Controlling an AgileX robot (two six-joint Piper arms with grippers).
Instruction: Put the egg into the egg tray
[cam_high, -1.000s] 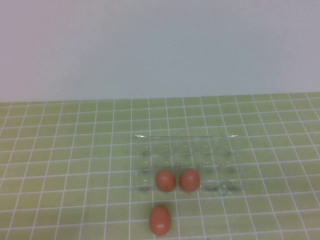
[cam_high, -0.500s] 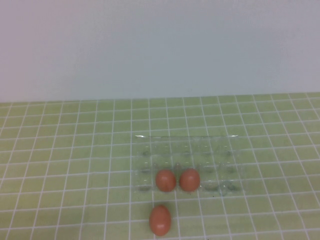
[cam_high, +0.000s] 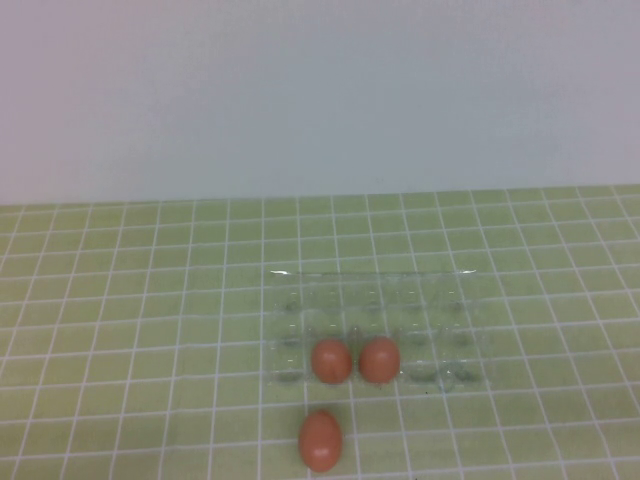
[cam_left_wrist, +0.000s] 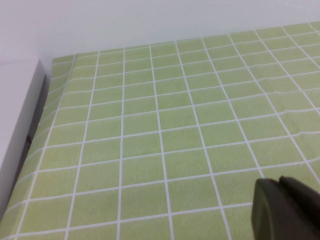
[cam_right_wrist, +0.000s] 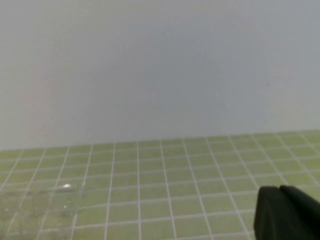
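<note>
In the high view the clear plastic egg tray (cam_high: 400, 300) lies on the green grid cloth, right of centre. Two reddish-brown eggs sit side by side in its front row, one on the left (cam_high: 331, 361) and one on the right (cam_high: 379, 360). A third egg (cam_high: 320, 440) lies on the cloth just in front of the tray, near the front edge. Neither arm shows in the high view. My left gripper (cam_left_wrist: 279, 181) is shut and empty over bare cloth. My right gripper (cam_right_wrist: 279, 189) is shut and empty; a corner of the tray (cam_right_wrist: 45, 202) shows faintly in its view.
A plain pale wall (cam_high: 320, 90) stands behind the table. In the left wrist view a white raised board (cam_left_wrist: 20, 125) runs along the cloth's side edge. Open cloth lies to the left and right of the tray.
</note>
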